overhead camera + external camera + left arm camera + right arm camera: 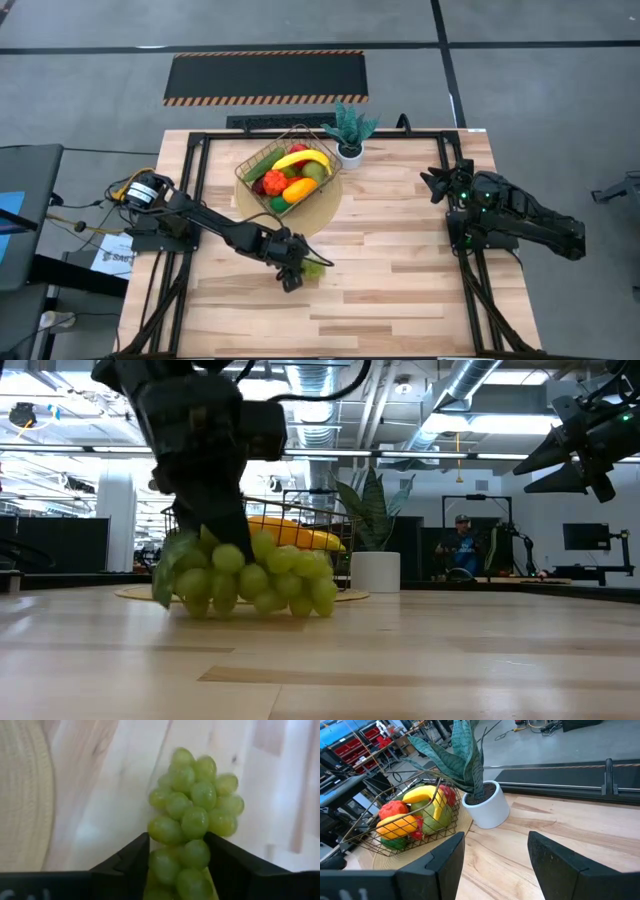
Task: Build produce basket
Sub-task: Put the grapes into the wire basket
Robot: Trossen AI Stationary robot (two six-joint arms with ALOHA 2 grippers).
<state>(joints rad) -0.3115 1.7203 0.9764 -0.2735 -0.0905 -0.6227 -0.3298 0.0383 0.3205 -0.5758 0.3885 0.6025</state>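
Note:
A bunch of green grapes (192, 820) lies on the wooden table near its front left, just off the round tan mat (318, 212). My left gripper (177, 840) comes down onto it, its fingers closed against the bunch's two sides. On the mat stands the gold wire basket (246, 178), holding a banana, red pieces, an orange piece and green pieces. My right gripper (496, 837) hangs open over the table's right side, well clear of everything. My left gripper pinches the grape bunch between its two fingers, at the end nearest the wrist (172, 862). The fingers slant down from the table's left. The rest of the bunch (265, 580) sticks out beyond the fingertips, and its lowest grapes appear to rest on the table.
A potted green plant (350, 133) in a white pot stands at the far edge, right beside the basket. Bare wood lies between the mat and the right arm. A person (462, 545) sits in the room behind the table.

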